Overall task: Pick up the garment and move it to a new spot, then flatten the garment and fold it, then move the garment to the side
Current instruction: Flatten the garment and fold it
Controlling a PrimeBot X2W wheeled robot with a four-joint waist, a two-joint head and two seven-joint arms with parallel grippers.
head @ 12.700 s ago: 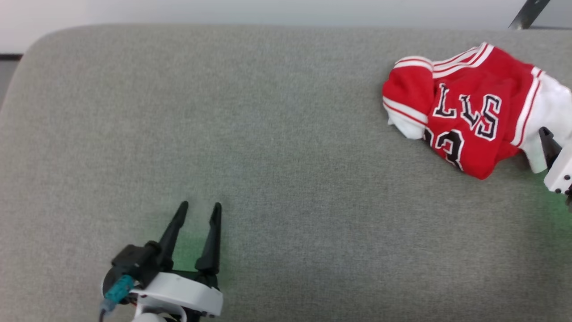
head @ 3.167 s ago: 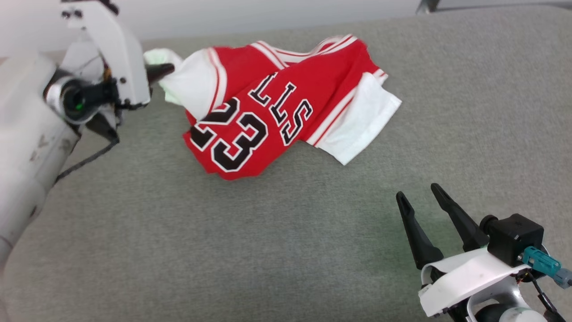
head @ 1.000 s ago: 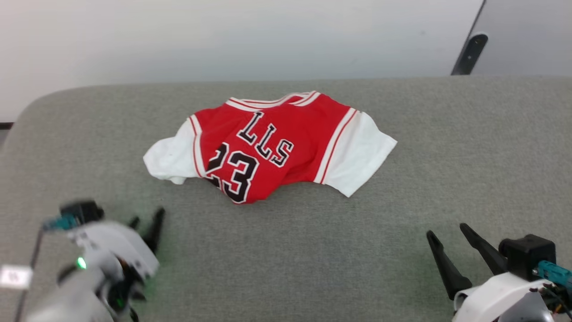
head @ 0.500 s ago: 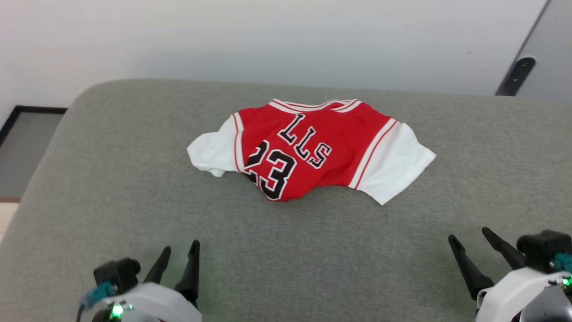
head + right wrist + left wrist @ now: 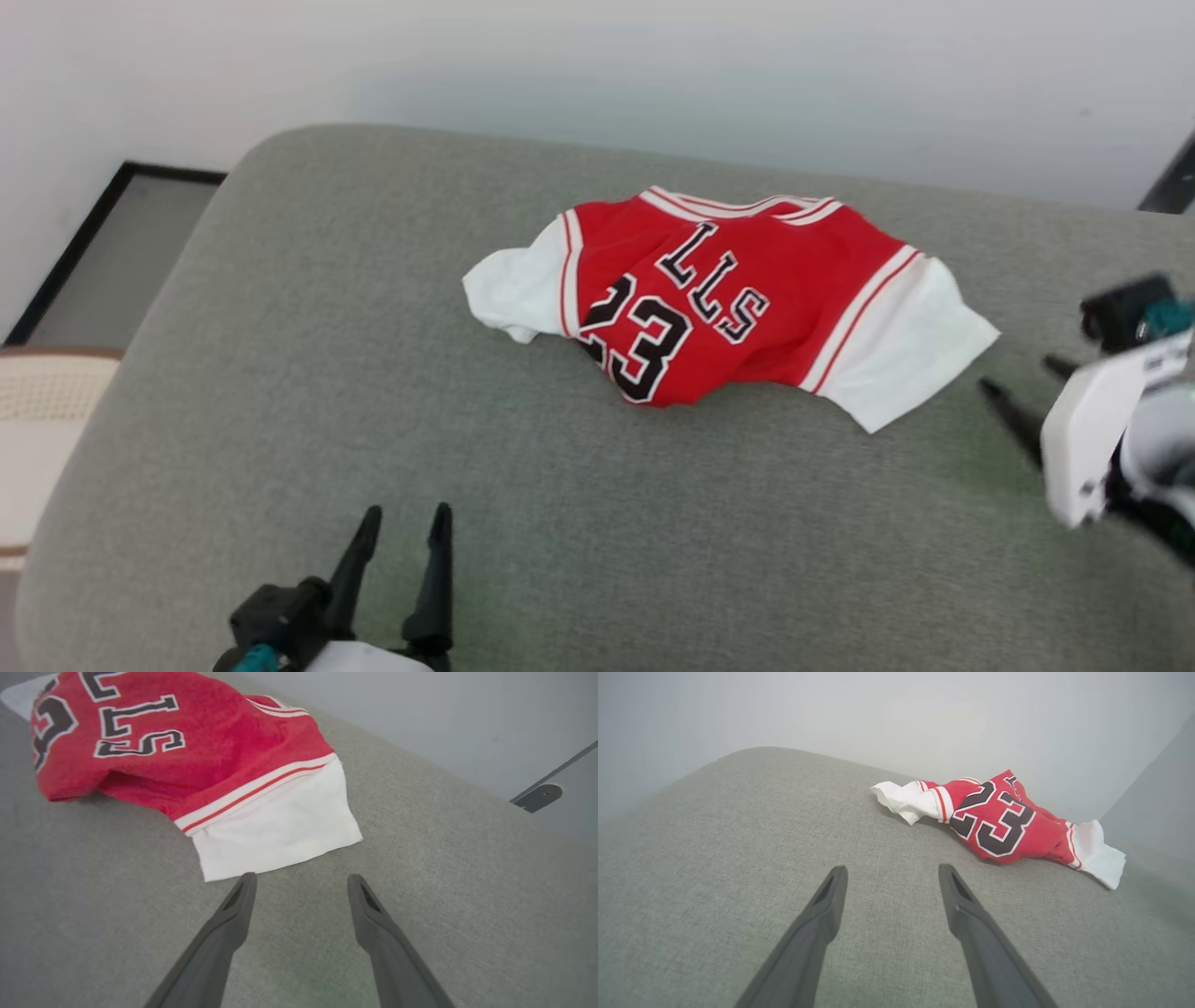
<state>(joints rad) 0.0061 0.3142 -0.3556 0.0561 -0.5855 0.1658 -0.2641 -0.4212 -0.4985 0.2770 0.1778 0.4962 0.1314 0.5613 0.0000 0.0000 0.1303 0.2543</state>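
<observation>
Our head camera looks forward and down from above the grey bench [image 5: 280, 373], taking in most of its width up to the pale wall [image 5: 653, 75] behind. Our left wrist camera sits low over the bench and faces along the left pincer [image 5: 893, 869] towards that wall, with the garment [image 5: 999, 821] well apart, up and to the right in its frame. Our right wrist camera rides much nearer, looking along the right pincer [image 5: 302, 877] at the white sleeve [image 5: 275, 835] just beyond the fingertips. All three share the garment and the bench around it. The head camera also catches both pincers.
</observation>
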